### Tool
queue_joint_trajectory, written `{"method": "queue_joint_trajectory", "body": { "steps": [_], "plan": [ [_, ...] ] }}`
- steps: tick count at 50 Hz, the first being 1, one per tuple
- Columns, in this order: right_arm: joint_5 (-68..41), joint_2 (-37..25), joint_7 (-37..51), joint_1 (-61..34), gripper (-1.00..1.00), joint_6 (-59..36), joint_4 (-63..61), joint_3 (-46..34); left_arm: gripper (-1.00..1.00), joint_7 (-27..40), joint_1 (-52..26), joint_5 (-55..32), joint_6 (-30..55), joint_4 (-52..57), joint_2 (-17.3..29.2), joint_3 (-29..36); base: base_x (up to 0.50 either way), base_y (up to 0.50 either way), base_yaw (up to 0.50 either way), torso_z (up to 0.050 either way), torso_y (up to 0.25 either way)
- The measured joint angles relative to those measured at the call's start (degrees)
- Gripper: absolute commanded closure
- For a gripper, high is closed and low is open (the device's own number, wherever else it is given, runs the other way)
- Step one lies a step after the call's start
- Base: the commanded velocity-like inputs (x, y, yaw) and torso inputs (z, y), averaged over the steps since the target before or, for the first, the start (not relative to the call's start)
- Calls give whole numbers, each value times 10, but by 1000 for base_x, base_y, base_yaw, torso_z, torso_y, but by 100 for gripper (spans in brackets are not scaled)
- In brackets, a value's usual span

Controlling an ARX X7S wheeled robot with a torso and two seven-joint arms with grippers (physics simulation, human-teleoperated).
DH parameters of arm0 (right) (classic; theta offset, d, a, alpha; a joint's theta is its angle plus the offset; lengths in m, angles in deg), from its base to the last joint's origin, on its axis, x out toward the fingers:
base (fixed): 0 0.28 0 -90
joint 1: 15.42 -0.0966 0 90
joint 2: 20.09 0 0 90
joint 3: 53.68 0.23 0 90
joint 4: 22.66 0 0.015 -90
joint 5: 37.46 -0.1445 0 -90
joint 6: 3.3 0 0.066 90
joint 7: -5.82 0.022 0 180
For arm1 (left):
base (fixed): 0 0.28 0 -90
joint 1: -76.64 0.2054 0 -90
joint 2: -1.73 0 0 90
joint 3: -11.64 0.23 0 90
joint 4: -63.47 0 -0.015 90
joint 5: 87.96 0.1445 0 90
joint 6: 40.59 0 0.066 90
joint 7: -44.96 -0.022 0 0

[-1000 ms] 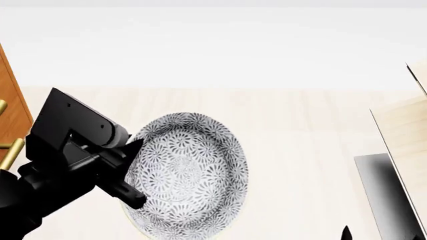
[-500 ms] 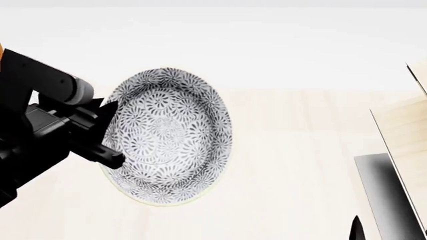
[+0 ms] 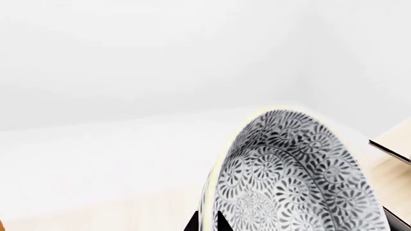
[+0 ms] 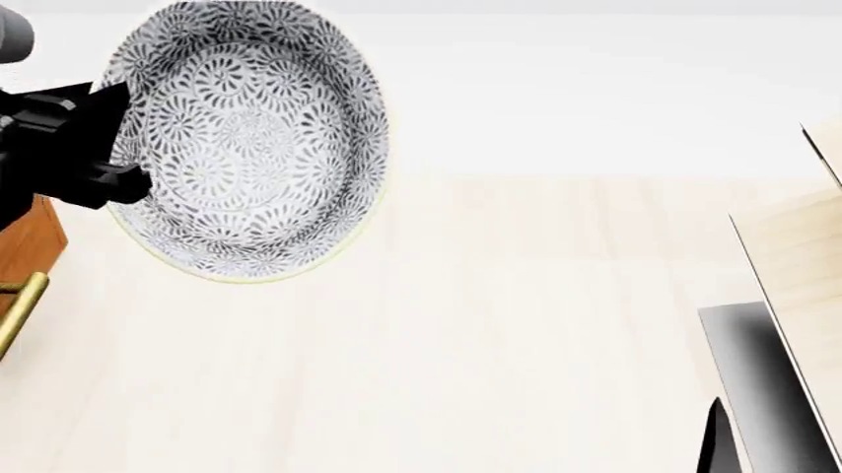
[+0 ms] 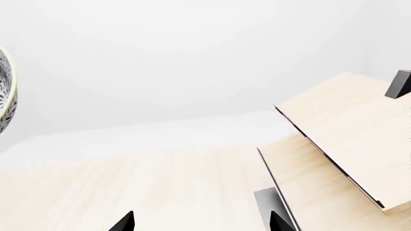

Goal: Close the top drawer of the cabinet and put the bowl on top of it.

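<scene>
Gripping bowl (image 4: 244,138), left pincer (image 4: 116,148)

cabinet (image 4: 30,241): mostly cropped | left pincer (image 4: 112,138): tips at bowl's rim

The head camera is looking steeply down over the pale floor (image 4: 500,345), with the bowl (image 4: 250,138) showing large at its ten o'clock. The left wrist camera is sitting very close against the bowl (image 3: 289,178), facing out toward the white wall (image 3: 160,57). The right wrist camera is looking low across the floor (image 5: 141,187), taking in the plywood structure (image 5: 340,139) nearby. All three views are sharing the bowl (image 5: 5,91).
</scene>
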State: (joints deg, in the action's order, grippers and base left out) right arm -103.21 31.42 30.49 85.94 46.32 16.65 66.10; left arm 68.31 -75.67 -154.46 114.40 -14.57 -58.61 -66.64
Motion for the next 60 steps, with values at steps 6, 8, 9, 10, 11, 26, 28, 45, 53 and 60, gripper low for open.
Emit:
{"method": "queue_joint_trajectory", "body": {
  "steps": [6,8,9,10,11,26,28,45,53,60],
  "plan": [
    [2,1,-2,3,-100,2,-1,1,100,15,-16,-13,5,-5,5,-19,0,0,0,0,2],
    [3,2,-3,5,-100,3,-1,1,100,20,-21,-17,6,-6,7,-25,0,0,0,0,0],
    [4,2,-3,6,-100,3,-1,1,100,23,-23,-20,7,-7,8,-28,0,0,0,0,0],
    [4,2,-4,7,-100,4,-1,2,100,25,-25,-22,8,-8,8,-31,0,0,0,0,0],
    [6,3,-5,8,-100,5,-1,2,100,27,-27,-24,8,-9,9,-33,0,0,0,0,0],
    [18,10,-16,16,-100,12,5,-2,100,53,-48,-43,14,-18,21,-60,0,0,0,0,1],
    [21,11,-18,17,-100,13,6,-3,100,58,-50,-47,15,-18,22,-63,0,0,0,0,0],
    [32,15,-24,17,-100,18,12,-13,100,97,-73,-84,32,-22,36,-93,0,0,0,0,0],
    [36,16,-24,16,-100,19,13,-18,100,116,-88,-101,37,-36,45,-110,0,0,0,0,1],
    [39,17,-24,15,-100,20,15,-23,100,139,-100,-116,41,-60,54,-129,0,0,0,0,0]
  ]
}}
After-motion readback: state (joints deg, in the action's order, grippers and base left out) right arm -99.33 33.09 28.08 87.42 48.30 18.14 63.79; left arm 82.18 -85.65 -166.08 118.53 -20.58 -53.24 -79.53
